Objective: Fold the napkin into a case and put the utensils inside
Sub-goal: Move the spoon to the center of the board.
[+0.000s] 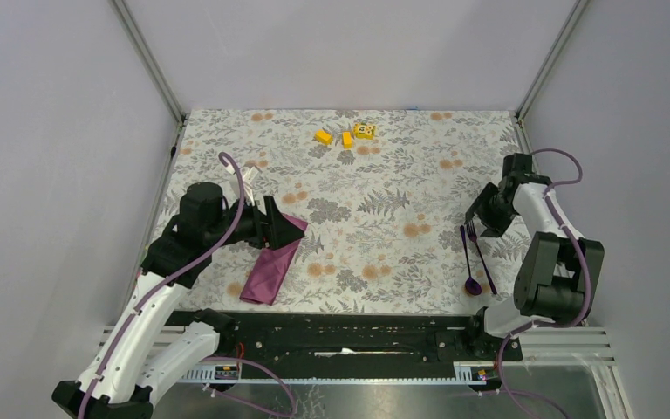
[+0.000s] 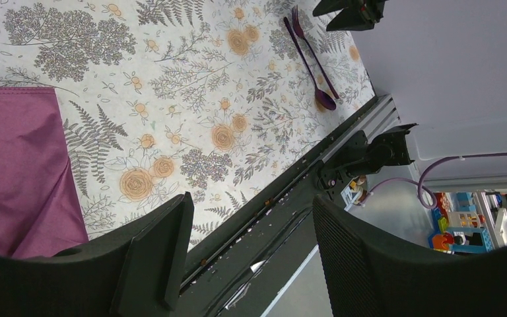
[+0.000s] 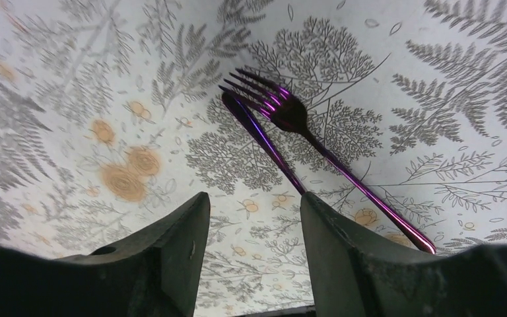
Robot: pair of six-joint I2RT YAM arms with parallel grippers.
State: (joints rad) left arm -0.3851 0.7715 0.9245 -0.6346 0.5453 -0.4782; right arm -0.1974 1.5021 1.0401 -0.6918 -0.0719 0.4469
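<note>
Fingers (image 3: 171, 257) of the right gripper (image 3: 254, 198) stand apart, hanging just above the utensils and pinching nothing. The spoon (image 3: 261, 142) handle runs down toward the gap between them and passes out of sight behind the right-hand finger. On the left gripper (image 2: 251, 201) the fingers (image 2: 152, 257) are also spread wide, with only tablecloth (image 2: 171, 79) and the black rail (image 2: 284, 205) in the gap.

Seen from above, the spoon (image 1: 467, 257) and fork (image 1: 481, 260) lie side by side at the right of the table, just below the right gripper (image 1: 480, 223). Their long axes run near to far, tilted slightly. They point opposite ways: the spoon's bowl is at the near end and the fork's tines at the far end.

Folded to a narrow strip, the napkin (image 1: 269, 269) lies at the left. Its long axis slants from near-left to far-right, and its far end is under the left gripper (image 1: 286, 225).

Only the right wrist view shows the fork (image 3: 290, 113) tines clearly, next to the spoon's handle tip; the bowl falls outside that view. A broad part of the napkin (image 2: 20, 172) shows in the left wrist view, to the left of the fingers and outside them. Yellow blocks (image 1: 346, 135) near the far edge appear only from above.
</note>
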